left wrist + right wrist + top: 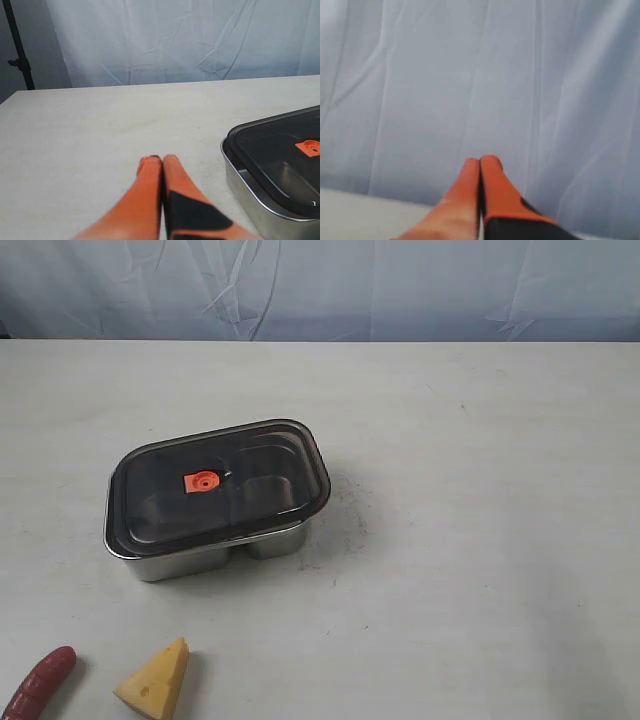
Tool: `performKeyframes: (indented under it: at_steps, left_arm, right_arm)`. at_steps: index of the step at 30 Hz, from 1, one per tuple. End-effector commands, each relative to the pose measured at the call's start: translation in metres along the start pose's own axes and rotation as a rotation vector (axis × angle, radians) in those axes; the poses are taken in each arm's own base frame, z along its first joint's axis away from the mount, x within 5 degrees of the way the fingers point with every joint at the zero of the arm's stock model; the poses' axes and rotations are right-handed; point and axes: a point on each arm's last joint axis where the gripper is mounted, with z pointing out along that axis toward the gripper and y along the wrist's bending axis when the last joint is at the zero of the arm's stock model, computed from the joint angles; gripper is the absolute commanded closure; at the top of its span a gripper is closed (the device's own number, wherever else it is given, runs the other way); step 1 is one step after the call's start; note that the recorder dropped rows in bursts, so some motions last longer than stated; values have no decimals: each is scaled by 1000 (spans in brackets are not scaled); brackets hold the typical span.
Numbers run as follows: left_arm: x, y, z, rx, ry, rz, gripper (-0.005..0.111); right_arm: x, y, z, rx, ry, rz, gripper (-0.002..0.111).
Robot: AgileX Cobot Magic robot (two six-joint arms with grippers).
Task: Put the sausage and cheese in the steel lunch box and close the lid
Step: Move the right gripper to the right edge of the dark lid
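The steel lunch box (pixel 200 558) sits left of the table's middle, with the dark translucent lid (pixel 220 485) resting on it slightly askew, orange valve tab (pixel 202 482) in its centre. A yellow cheese wedge (pixel 155 680) lies near the front edge, and the reddish-brown sausage (pixel 40 682) lies at the front left corner. Neither gripper shows in the exterior view. In the left wrist view my left gripper (pixel 162 159) is shut and empty over bare table, with the lunch box (pixel 255 200) and lid (pixel 280 150) off to one side. My right gripper (pixel 480 161) is shut and empty, facing the backdrop.
A pale blue cloth backdrop (pixel 320 285) hangs behind the table's far edge. A dark stand pole (pixel 17 45) shows beside the cloth in the left wrist view. The white table (pixel 480 540) stretches bare to the right of the box.
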Motion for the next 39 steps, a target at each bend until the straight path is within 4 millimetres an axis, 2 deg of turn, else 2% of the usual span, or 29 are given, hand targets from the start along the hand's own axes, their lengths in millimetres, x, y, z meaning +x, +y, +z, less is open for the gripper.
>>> performKeyframes:
  at_steps: [1, 3, 4, 5, 6, 7, 9, 11, 12, 13, 15, 17, 19, 21, 24, 27, 30, 32, 35, 39]
  left_arm:
    - [0, 0, 0, -2, -4, 7, 107]
    - [0, 0, 0, -2, -4, 7, 107]
    - [0, 0, 0, -2, -4, 7, 107]
    - [0, 0, 0, -2, -4, 7, 107]
    - [0, 0, 0, -2, -4, 7, 107]
    - [0, 0, 0, -2, -4, 7, 107]
    - [0, 0, 0, -2, -4, 7, 107]
    - [0, 0, 0, -2, -4, 7, 107]
    - [0, 0, 0, -2, -4, 7, 107]
    - [0, 0, 0, -2, -4, 7, 107]
    - [0, 0, 0, -2, -4, 7, 107]
    - [0, 0, 0, -2, -4, 7, 107]
    - [0, 0, 0, -2, -4, 7, 107]
    - [0, 0, 0, -2, -4, 7, 107]
    - [0, 0, 0, -2, -4, 7, 107]
    - [0, 0, 0, -2, -6, 7, 107]
    - [0, 0, 0, -2, -6, 7, 107]
    - [0, 0, 0, -2, -6, 7, 107]
    - [0, 0, 0, -2, -6, 7, 107]
    - [0, 0, 0, 0, -6, 7, 107]
  right_arm:
    - [-24, 0, -4, -16, -270, 124, 109]
    - [-30, -1, -6, -44, -342, 331, 109]
    - [-32, -1, -6, -98, -362, 593, 109]
    - [-33, 0, -6, -124, -358, 708, 109]
    - [-32, 1, -6, -184, -334, 954, 109]
    - [-32, 3, -6, -210, -317, 1019, 109]
    - [-31, 7, -6, -249, -280, 989, 109]
    - [-28, 7, -5, -249, -244, 1095, 109]
    - [-24, 3, 2, -153, -125, 1123, 109]
    - [-28, -3, 10, -61, -10, 1090, 109]
    - [-45, -10, 32, -19, 123, 942, 109]
    - [-68, -7, 71, -118, 194, 840, 109]
    - [-75, 8, 124, -250, 294, 754, 109]
    - [-76, 23, 156, -373, 328, 721, 109]
    - [-62, 49, 199, -570, 431, 763, 109]
    - [-36, 76, 233, -758, 583, 832, 108]
    - [-8, 96, 255, -887, 738, 871, 92]
    - [15, 107, 264, -944, 849, 897, 73]
    - [46, 119, 270, -983, 972, 911, 52]
    - [83, 131, 269, -988, 1082, 961, 50]
